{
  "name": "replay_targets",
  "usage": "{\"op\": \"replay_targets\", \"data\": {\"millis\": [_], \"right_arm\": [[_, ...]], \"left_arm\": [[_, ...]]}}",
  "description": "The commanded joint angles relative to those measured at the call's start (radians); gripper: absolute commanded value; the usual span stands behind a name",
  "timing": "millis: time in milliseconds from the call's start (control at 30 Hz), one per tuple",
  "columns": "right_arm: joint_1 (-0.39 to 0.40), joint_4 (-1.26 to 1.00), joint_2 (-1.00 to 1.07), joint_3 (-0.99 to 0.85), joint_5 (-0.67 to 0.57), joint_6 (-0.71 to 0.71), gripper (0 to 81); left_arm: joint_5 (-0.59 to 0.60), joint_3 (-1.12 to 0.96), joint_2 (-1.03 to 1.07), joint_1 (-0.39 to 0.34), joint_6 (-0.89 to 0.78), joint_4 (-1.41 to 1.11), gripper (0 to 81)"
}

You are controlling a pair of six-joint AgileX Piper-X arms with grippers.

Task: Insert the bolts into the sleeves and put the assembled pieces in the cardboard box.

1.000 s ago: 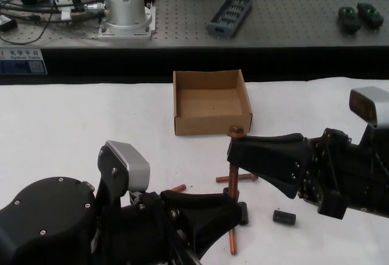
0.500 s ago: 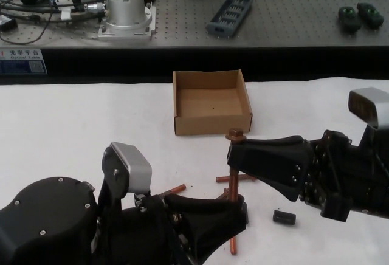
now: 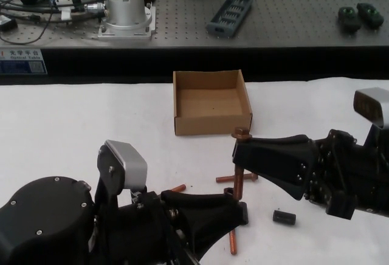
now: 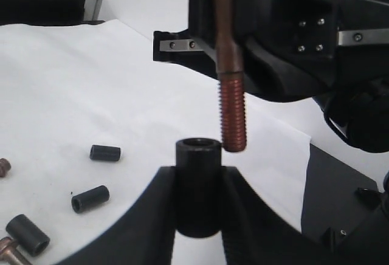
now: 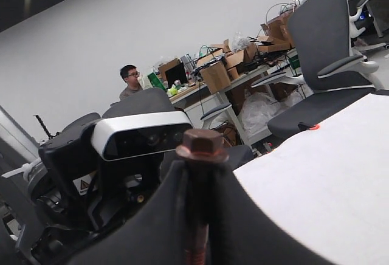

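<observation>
Left gripper (image 4: 198,183) pinches a black sleeve (image 4: 198,155) upright, bore up. Right gripper (image 5: 197,186) is clamped on a copper bolt (image 4: 231,113), held vertical with the head above its fingers and the thread down. Bolt tip sits at the sleeve's rim, off-centre; can't tell if it touches. Cardboard box (image 3: 212,124) is beyond both grippers. Loose sleeves (image 4: 105,152) and bolts (image 3: 232,241) lie on the white sheet (image 3: 73,119) beside the left gripper.

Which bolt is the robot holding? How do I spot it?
Find the cardboard box on the white sheet. Just in front of its right corner, the right gripper holds a copper bolt. It is the only one standing upright, head on top; the other bolts lie flat on the sheet.
</observation>
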Motion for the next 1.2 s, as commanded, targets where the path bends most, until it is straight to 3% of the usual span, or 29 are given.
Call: {"op": "replay_targets", "data": {"millis": [0,267,533,1167], "right_arm": [[-0.010,-0.037,0.002,0.001,0.035,0.052,4.3],[-0.010,-0.037,0.002,0.001,0.031,0.052,4.3],[-0.012,-0.037,0.002,0.001,0.027,0.054,4.3],[-0.012,-0.037,0.002,0.001,0.024,0.061,4.3]], "left_arm": [[0.025,-0.009,-0.001,0.001,-0.009,-0.042,0.6],[0.130,-0.009,-0.001,0.001,-0.009,-0.042,0.6],[0.152,-0.008,-0.001,0.001,-0.015,0.079,0.6],[0.126,-0.008,-0.001,0.001,-0.038,-0.017,0.6]]}}
